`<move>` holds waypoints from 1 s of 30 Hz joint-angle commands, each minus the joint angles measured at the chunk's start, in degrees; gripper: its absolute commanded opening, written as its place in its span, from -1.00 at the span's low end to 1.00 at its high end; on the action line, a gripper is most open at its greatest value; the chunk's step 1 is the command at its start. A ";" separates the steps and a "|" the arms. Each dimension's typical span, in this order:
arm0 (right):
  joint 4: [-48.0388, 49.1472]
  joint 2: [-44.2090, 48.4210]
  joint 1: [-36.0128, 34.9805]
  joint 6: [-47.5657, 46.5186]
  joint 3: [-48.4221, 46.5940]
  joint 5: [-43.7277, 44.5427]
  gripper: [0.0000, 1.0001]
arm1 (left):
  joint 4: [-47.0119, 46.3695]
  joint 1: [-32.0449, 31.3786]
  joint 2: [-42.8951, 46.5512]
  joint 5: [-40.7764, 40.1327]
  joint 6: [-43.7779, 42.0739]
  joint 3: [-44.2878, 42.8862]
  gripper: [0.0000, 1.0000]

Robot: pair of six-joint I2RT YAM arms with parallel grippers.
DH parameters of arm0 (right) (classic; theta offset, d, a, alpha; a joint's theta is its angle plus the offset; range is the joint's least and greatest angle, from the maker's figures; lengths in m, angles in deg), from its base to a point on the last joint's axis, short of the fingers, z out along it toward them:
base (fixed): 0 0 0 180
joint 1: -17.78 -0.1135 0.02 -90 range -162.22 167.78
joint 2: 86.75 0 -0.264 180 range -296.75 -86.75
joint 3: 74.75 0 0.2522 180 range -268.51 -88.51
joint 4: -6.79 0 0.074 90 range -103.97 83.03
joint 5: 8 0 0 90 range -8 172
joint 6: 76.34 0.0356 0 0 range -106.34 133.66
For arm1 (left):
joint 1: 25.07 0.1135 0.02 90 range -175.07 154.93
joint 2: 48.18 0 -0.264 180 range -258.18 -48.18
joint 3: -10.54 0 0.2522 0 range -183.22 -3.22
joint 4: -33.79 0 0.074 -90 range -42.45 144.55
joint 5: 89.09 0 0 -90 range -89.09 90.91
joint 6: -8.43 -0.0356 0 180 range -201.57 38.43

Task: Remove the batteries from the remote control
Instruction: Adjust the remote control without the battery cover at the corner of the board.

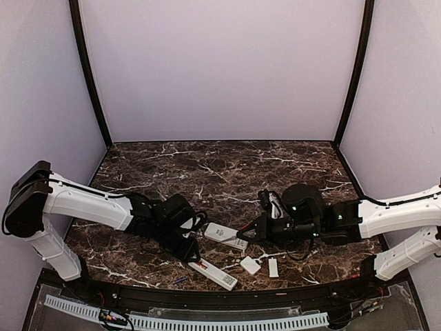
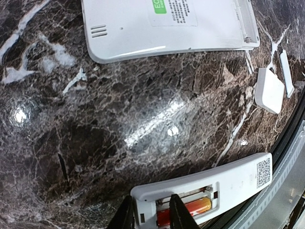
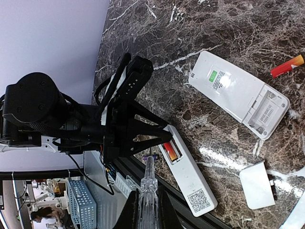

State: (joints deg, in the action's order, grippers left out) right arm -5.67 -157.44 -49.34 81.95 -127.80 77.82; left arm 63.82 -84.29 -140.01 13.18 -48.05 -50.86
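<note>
**One red battery still to come out of the slim remote**

Looks mid-extraction. Left gripper (image 2: 152, 217) down over the slim remote (image 2: 228, 183) at the near edge, dark fingers (image 2: 178, 212) a little apart astride the seated battery (image 2: 190, 208) in the open bay. Pinching yet or not, cannot tell. Right gripper (image 3: 147, 210) closed on a clear rod (image 3: 148, 179) aimed left toward that bay.

Needs next a firm close on the round, glossy red-and-orange shell, then a lift clear of the bay walls. Risks a slip, or the light plastic body skidding on the polished marble table (image 2: 143, 119), dark brown and white-veined.

Elsewhere: loose red battery (image 3: 286, 66) just far of the wide remote (image 2: 167, 28), matte white with rounded corners and an empty bay. Bluish battery (image 1: 180, 280) near-left of the slim remote. Two flat white covers (image 2: 268, 90) to the right.
</note>
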 commanded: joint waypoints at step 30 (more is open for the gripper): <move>-11.78 -7.67 -2.26 -7.29 -11.23 0.16 -1.00 | -6.18 -1.01 17.16 -6.97 22.01 13.41 -0.29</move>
State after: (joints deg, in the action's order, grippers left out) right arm -15.01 -162.32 -50.45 76.94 -136.30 78.23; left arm 59.40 -85.36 -126.66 5.97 -28.53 -39.15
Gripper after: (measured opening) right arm 0.091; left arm 0.325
